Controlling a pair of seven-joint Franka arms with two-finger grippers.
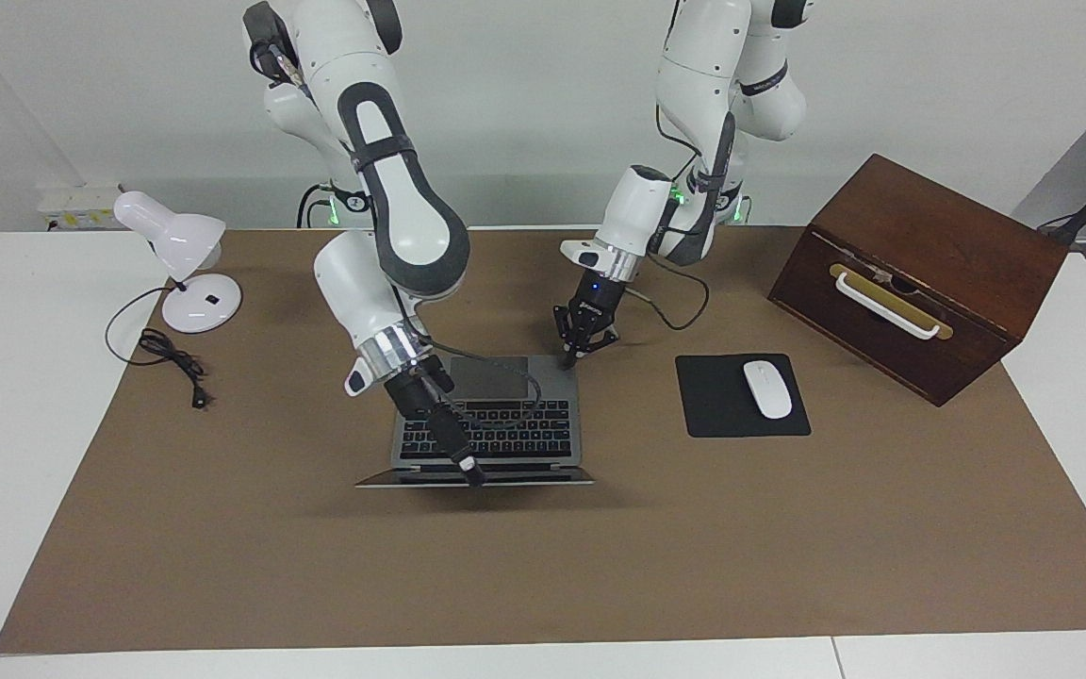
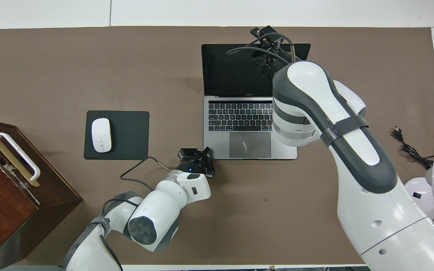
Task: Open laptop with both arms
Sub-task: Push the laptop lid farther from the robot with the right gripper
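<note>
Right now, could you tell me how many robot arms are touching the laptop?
2. The right gripper is at the laptop lid's top edge; the left gripper presses the base's corner nearest the robots, toward the mouse pad.

The right arm hides a corner of the laptop in the overhead view, the wooden box is cut off at the picture's edge, and the left gripper is shut while the right one is open.

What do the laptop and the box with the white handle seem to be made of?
Laptop: probably metal, matte silver-grey, judging by its thin, evenly coloured base with a soft sheen; the keys look like black plastic. Box: apparently dark brown wood with a smooth, slightly glossy finish; its handle looks like white plastic or painted metal.
</note>
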